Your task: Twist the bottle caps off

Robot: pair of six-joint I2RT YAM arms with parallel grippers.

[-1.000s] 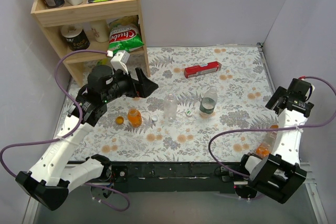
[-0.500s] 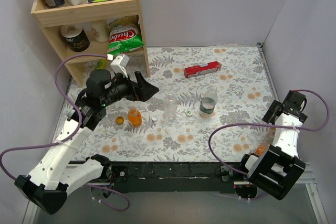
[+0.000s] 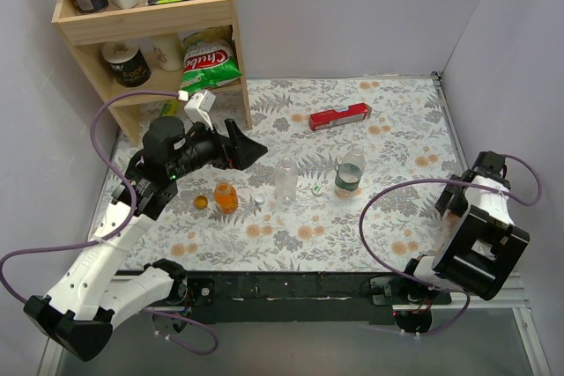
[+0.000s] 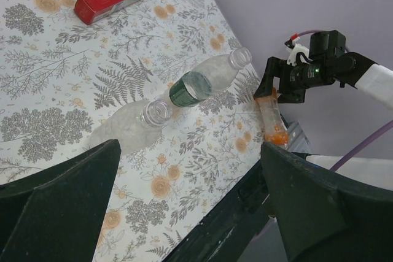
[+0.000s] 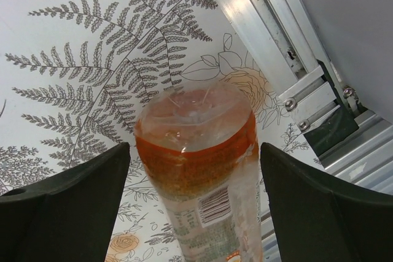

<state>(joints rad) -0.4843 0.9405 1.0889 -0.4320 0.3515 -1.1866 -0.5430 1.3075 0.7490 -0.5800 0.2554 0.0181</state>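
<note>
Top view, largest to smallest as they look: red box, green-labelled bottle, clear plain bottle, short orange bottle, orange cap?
red box
green-labelled bottle and clear plain bottle look alike
short orange bottle
orange cap

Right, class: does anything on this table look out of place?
Yes: the slim orange bottle sits alone at the right edge of the table by the metal rail, between the open fingers of the right gripper, far from the other three bottles lined up mid-table.
</note>
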